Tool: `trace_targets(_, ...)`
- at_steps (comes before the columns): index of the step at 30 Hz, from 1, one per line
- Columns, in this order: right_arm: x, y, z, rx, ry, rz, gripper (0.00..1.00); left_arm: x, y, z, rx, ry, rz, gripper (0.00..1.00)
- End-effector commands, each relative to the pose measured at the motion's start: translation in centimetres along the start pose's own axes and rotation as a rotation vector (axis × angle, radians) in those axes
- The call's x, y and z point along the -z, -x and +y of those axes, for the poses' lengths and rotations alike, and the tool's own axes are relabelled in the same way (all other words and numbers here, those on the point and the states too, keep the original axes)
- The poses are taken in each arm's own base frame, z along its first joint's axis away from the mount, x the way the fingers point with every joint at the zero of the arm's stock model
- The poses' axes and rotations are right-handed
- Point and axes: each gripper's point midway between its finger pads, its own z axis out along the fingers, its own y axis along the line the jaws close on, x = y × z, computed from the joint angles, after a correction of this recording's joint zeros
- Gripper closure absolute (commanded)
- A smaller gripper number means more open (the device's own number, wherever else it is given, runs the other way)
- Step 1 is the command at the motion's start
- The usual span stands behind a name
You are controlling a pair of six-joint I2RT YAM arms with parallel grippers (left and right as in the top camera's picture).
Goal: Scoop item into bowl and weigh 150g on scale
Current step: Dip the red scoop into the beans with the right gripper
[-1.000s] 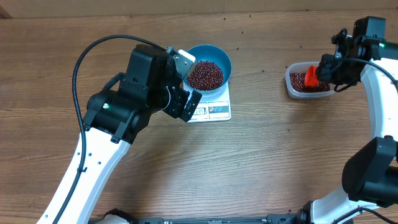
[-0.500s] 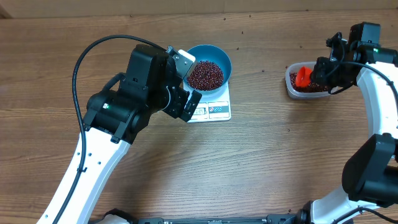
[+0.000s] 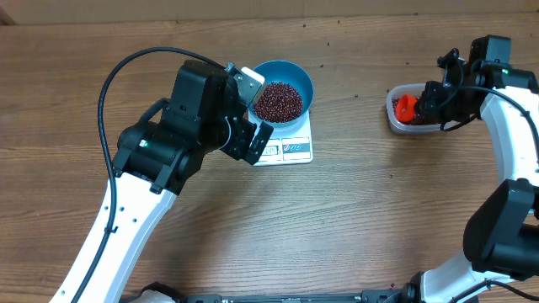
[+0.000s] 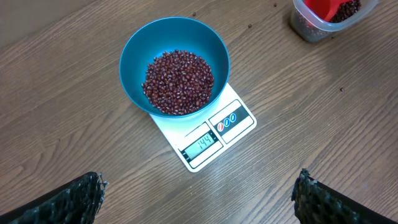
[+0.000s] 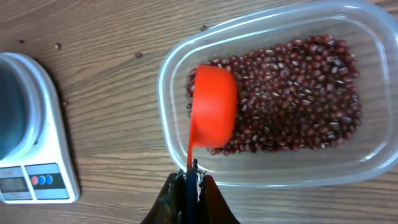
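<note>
Now we're on the top-up scoop. The right gripper (image 5: 188,180), bottom centre of its wrist view, is clamped shut on the handle of the red scoop (image 5: 214,115), cup down among the beans (image 5: 298,93) in the clear container (image 5: 373,163). The left gripper (image 4: 199,198) hangs wide open, holding nothing. The blue bowl (image 4: 134,56), upper centre of that view, sits on the scale (image 4: 239,118) with a heap inside. The display (image 4: 202,144) looks like 144. Next, we judge, it needs only a small partial scoop, carried to the bowl and tipped gently.

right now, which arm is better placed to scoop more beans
Right: right gripper holds the red scoop over the beans in the container. The left gripper hangs open, empty, above the scale.
</note>
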Motion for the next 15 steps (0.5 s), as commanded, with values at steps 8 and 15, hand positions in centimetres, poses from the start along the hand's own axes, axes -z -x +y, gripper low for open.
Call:
trace_targets(8, -0.4, -0.4, 0.9, -0.013, 0.070, 0.015, 0.96, -0.1, 0.1, 0.0, 0.013, -0.005, 0.001, 0.01)
trace_targets(15, 0.2, 0.1, -0.5, -0.064, 0.059, -0.006, 0.96, -0.1, 0.1, 0.0, 0.013, -0.005, 0.001, 0.01)
